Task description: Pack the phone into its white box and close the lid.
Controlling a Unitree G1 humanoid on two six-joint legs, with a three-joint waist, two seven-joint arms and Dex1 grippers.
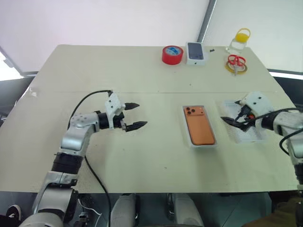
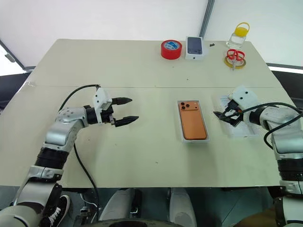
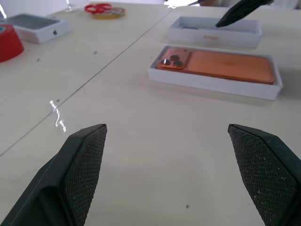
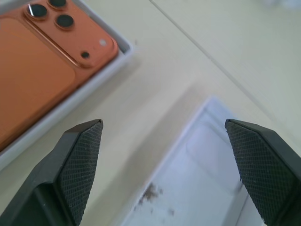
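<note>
A: We see the worktop (image 1: 142, 156) first. Where is the phone?

B: The phone (image 1: 199, 125) lies camera-side up in the white box (image 1: 187, 135), near the middle. Just right of it, the lid (image 1: 253, 137) lies inside up; orange lettering on its side is too small for us to read.

A: And the claws?

B: The left claw (image 1: 135, 116) hangs spread wide, empty, well left of the box. The right claw (image 1: 235, 120) is spread too, empty, over the lid.

A: At the far edge?

B: Red tape roll (image 1: 172, 55), a smaller white box (image 1: 195, 52) bearing an apple logo, and red scissors (image 1: 236, 60).
</note>
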